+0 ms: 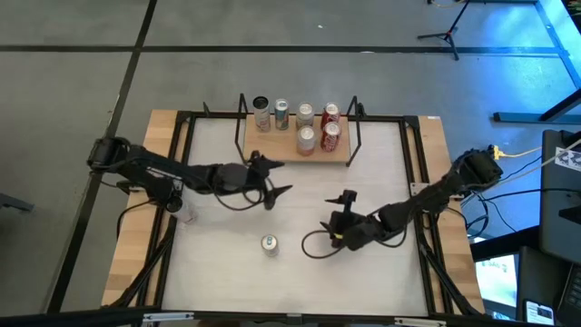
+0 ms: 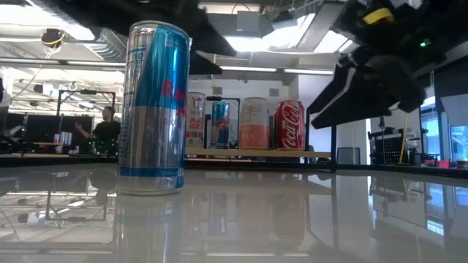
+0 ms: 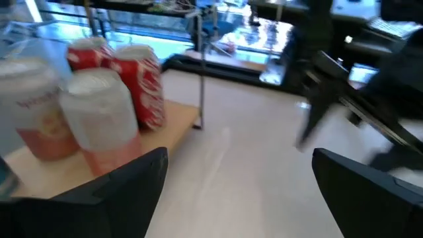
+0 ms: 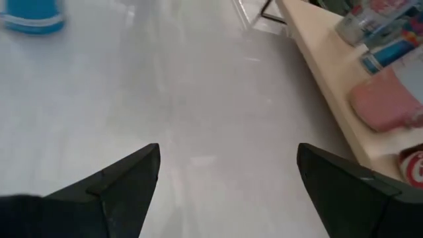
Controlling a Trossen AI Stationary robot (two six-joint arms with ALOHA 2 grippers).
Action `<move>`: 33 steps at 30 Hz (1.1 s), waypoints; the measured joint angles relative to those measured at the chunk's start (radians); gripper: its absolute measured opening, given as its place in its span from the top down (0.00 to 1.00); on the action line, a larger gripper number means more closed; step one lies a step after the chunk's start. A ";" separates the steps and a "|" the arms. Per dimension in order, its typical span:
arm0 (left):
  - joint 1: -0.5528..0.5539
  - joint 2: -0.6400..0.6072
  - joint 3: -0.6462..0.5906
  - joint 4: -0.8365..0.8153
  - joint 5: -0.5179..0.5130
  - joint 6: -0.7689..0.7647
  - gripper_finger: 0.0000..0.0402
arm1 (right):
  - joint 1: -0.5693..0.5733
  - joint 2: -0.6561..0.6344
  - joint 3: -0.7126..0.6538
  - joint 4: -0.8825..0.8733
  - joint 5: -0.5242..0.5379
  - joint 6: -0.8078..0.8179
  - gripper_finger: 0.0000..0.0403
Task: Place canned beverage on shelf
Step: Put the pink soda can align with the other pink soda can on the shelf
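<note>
A blue-and-silver beverage can (image 1: 270, 243) (image 2: 155, 109) stands upright on its base on the white tabletop, near the front; its base (image 4: 33, 16) also shows in the right wrist view. The shelf (image 1: 340, 150) (image 2: 248, 153), a light-wood board with black rod uprights, stands at the far middle and bears several upright cans (image 1: 306, 138) (image 3: 99, 119). My left gripper (image 1: 280, 178) (image 3: 238, 178) hovers open in front of the shelf, holding nothing. My right gripper (image 1: 334, 211) (image 4: 228, 158) is open over bare table, right of the standing can, which it does not touch.
A black metal frame (image 1: 186, 136) runs around the white tabletop, with wooden margins (image 1: 136, 227) outside it. Cables (image 1: 313, 247) trail on the table by the right arm. Bare table lies between the standing can and the shelf.
</note>
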 joint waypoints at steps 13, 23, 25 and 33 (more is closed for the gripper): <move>0.213 0.198 0.216 -0.081 0.034 0.036 0.09 | 0.021 0.000 0.000 -0.007 -0.007 0.071 0.13; 0.338 0.339 0.371 -0.068 0.093 0.108 0.09 | 0.021 0.001 0.000 -0.012 0.029 0.070 0.13; 0.354 0.363 0.392 -0.065 0.093 0.112 0.09 | 0.019 0.001 0.000 -0.011 0.032 0.070 0.13; 0.400 0.424 0.416 -0.064 0.105 0.111 0.09 | 0.006 0.001 0.000 -0.007 0.046 0.073 0.13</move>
